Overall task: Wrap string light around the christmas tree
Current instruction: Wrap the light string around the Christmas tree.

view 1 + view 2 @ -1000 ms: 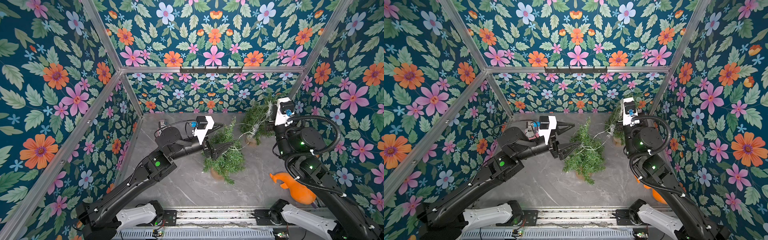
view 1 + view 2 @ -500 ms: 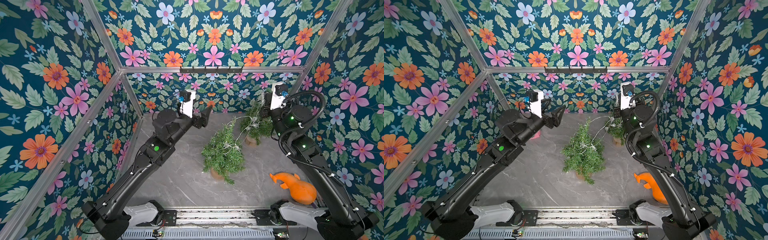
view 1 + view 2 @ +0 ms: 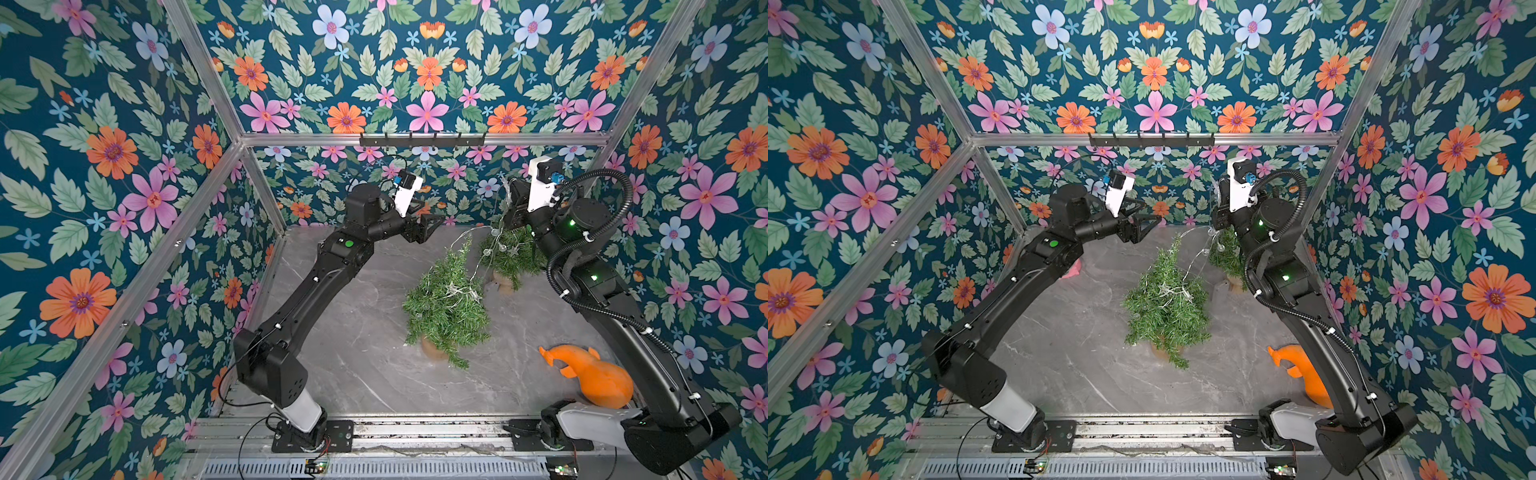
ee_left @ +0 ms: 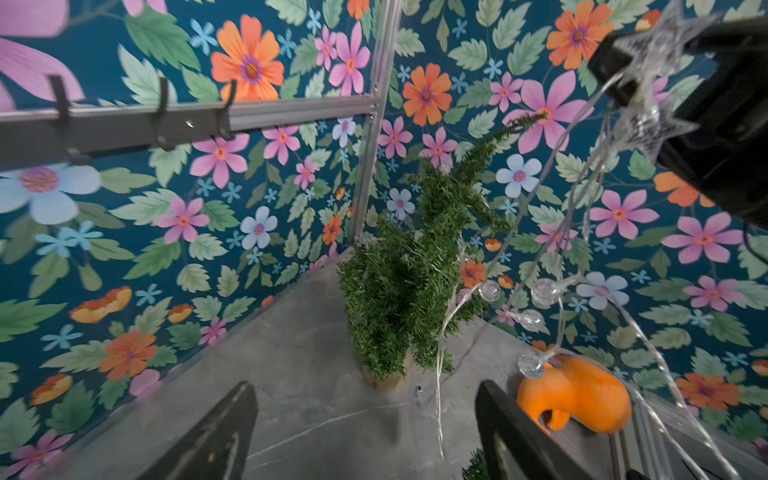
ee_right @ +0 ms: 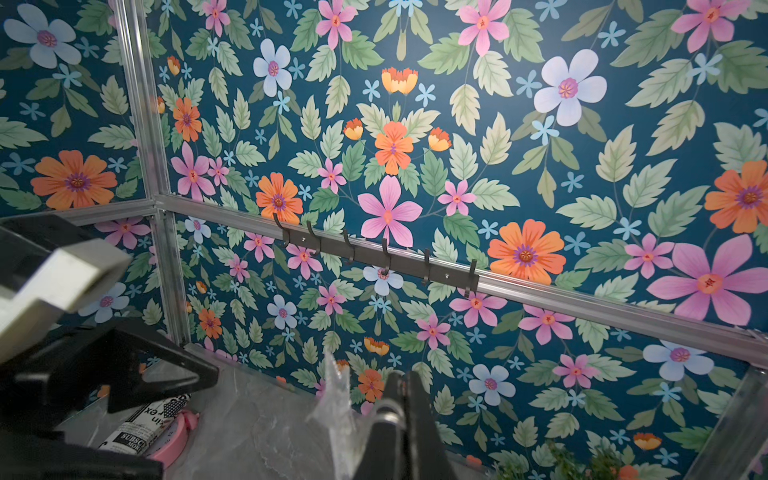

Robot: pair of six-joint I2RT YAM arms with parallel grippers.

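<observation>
Clamping the string light (image 5: 336, 392) is my right pincer (image 5: 402, 415): both jaws are pressed flat together, and one clear star lies against them. This pincer is raised near the back wall, above the rear Christmas tree (image 3: 513, 255). My left pincer (image 4: 365, 415) is released. Its two black fingers stand wide apart with nothing between them, raised over the worktop (image 3: 353, 340) and facing the rear tree.

Strand orientation: the long axis runs from my right pincer steeply downward and toward the front, past the rear tree. It then sags in a slack arc onto the upper branches of the centre Christmas tree (image 3: 446, 309), where it lies in loose loops in both top views.

Materials: the wire is very thin, pale and silvery. It carries faceted clear stars and, in the left wrist view, clear round beads (image 4: 544, 291). Both trees are cones of short, bristly green needles on round tan bases. Each stands upright, and the rear tree's tip bends sideways. The worktop is a smooth grey surface with a stone pattern. A glossy orange moulded object (image 3: 590, 376) lies near the front right.
</observation>
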